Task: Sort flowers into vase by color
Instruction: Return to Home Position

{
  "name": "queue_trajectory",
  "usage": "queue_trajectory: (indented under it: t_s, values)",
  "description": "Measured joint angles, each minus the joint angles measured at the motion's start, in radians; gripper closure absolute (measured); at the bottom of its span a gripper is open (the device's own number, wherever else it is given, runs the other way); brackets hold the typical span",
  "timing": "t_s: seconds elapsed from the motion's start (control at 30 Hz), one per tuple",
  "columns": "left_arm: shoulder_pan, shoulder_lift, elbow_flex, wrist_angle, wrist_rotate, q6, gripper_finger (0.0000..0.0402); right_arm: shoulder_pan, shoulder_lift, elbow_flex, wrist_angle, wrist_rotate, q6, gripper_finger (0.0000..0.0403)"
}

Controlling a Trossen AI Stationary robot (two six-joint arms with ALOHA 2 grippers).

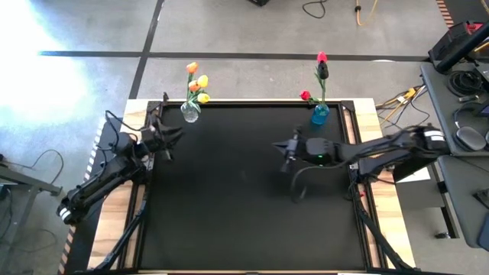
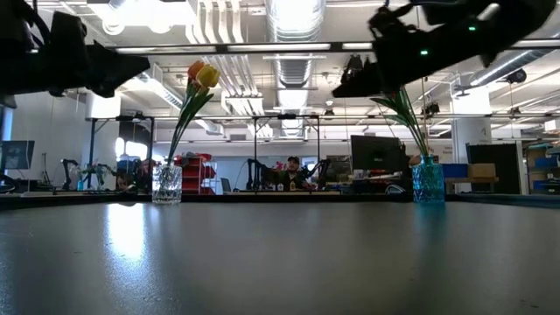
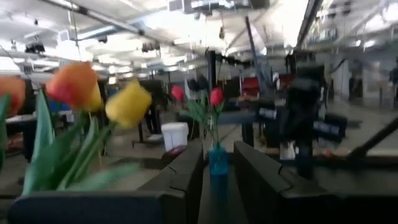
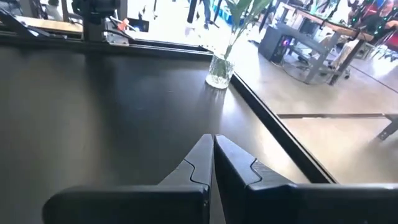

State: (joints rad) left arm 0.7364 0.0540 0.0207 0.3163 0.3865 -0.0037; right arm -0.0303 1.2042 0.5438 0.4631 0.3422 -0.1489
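Note:
Two vases stand on their bases at the black table's far edge. The clear glass vase (image 1: 189, 113) at far left holds orange and yellow tulips (image 3: 127, 102). The blue vase (image 1: 320, 114) at far right holds red, pink and dark tulips (image 1: 321, 65). My left gripper (image 1: 174, 136) hovers near the clear vase, open, with nothing between its fingers (image 3: 186, 177); the blue vase (image 3: 217, 160) shows through the gap. My right gripper (image 4: 213, 142) is shut on nothing, above the table's middle right (image 1: 281, 147), pointing at the clear vase (image 4: 220, 70).
The black table top (image 1: 229, 206) has a wooden border (image 1: 386, 206). A desk with equipment and cables (image 1: 458, 99) stands to the right. In the low view a person (image 2: 293, 168) sits in the room behind the table.

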Motion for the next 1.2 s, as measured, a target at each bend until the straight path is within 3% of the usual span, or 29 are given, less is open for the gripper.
queue_trajectory:
  t_s: [0.4,0.53,0.67,1.2]
  values:
    - [-0.009,-0.04,-0.011,-0.161,0.001,0.072,0.0397,0.013,-0.391,-0.359,0.155,-0.022,-0.053,0.0394]
    - [-0.009,-0.054,-0.011,-0.195,0.018,0.073,0.0398,0.01,-0.514,-0.447,0.178,-0.114,-0.049,0.0394]
    - [-0.009,-0.054,-0.011,-0.216,0.018,0.088,0.0401,0.008,-0.624,-0.533,0.161,-0.115,-0.02,0.0394]
    - [-0.009,-0.054,-0.011,-0.225,0.051,0.095,0.0401,0.006,-0.852,-0.532,-0.163,-0.189,0.065,0.0394]
